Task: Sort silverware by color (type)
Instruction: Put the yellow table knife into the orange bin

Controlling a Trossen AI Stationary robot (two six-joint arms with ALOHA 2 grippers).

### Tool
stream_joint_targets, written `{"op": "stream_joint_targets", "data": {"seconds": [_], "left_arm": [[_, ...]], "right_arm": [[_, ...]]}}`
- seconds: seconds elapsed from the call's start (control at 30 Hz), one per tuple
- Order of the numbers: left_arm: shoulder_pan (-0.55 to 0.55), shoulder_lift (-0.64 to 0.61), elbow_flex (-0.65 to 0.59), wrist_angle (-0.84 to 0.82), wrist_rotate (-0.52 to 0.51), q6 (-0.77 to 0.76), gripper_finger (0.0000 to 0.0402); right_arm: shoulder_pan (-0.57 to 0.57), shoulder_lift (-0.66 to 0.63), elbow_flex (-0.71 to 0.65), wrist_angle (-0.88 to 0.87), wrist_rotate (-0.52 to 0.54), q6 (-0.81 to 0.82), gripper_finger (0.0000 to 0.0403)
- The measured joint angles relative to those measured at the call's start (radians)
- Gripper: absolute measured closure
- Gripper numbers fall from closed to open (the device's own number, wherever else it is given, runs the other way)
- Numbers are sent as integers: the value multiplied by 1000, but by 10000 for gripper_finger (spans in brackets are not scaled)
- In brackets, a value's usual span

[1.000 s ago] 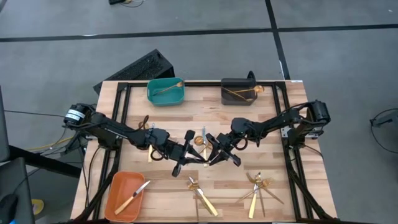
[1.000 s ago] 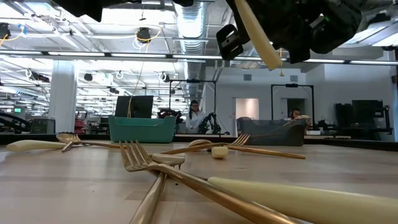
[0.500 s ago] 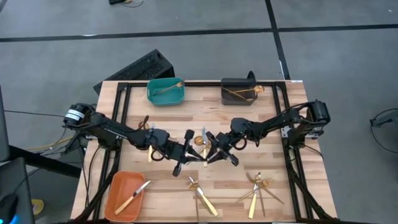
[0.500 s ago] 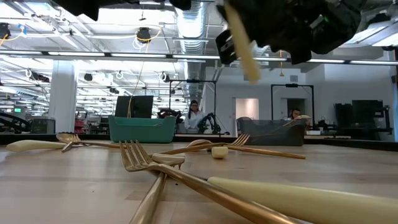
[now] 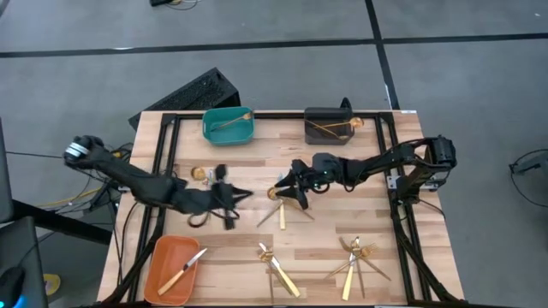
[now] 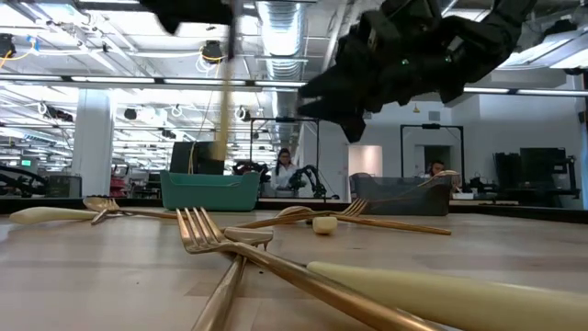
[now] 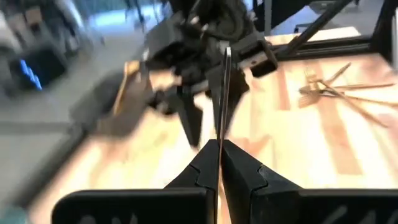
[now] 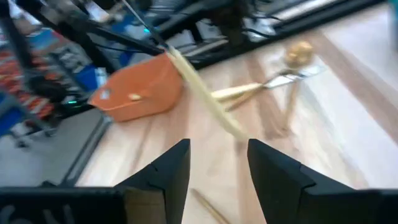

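Note:
My left gripper (image 5: 235, 198) is left of the table's middle, shut on a knife with a cream-gold handle (image 6: 222, 101). My right gripper (image 5: 287, 186) hovers open at mid-table with nothing between its fingers (image 8: 217, 165), and the knife's handle (image 8: 205, 93) passes in front of it. Loose gold silverware lies flat in clusters (image 5: 276, 207), (image 5: 278, 267), (image 5: 355, 257). A spoon (image 5: 199, 174) lies near the left arm. One knife (image 5: 181, 272) lies in the orange bin (image 5: 163, 257). The teal bin (image 5: 210, 133) and the dark grey bin (image 5: 312, 135) hold gold pieces. My left gripper pinches the knife between its two fingers (image 7: 202, 168) near where blade meets handle, with the fingers across its length. The rest of the knife (image 7: 224, 87) sticks out on both sides of the fingertips, seen edge-on. The knife is lifted clear of the table and hangs steeply.
The teal and dark grey bins stand at the far edge and the orange bin at the near left corner. A black frame rail (image 5: 167, 154) runs along both sides of the table. Bare wood (image 5: 360, 210) lies between the clusters. People sit in the room behind (image 6: 288, 170).
My left gripper has swung toward the table's left edge and slightly far, carrying the knife away from my right gripper, where both met a second ago. The knife's handle has tipped to hang steeply. My right gripper has drawn back toward the far edge without the knife.

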Motion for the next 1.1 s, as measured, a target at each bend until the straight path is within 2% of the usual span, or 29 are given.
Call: {"op": "stream_joint_targets", "data": {"seconds": [0.1, 0.27, 0.43, 0.5, 0.6, 0.8, 0.93, 1.1], "left_arm": [[-49, -131, 0, -195, 16, -258, 401], [-98, -324, 0, -446, 138, -620, 401], [-140, -415, 0, -650, 349, -888, 401], [-164, -411, 0, -708, 425, -971, 401], [-203, -367, 0, -724, 482, -1051, 401], [-279, -203, 0, -722, 573, -1104, 401], [-310, -92, 0, -707, 672, -1160, 401], [-349, -18, 0, -620, 720, -1148, 388]], "right_arm": [[-12, 0, 0, -15, 2, 0, 220], [-11, 0, 0, -14, -1, 0, 225], [-11, 0, 0, -17, -2, 0, 225], [-9, 0, 0, -25, -2, 0, 225], [-9, 0, 0, -35, -2, 0, 225], [-8, 0, 0, -35, -2, 10, 225], [4, 0, 0, -42, -2, 18, 225], [13, 0, 0, -55, -2, 18, 225]]}}
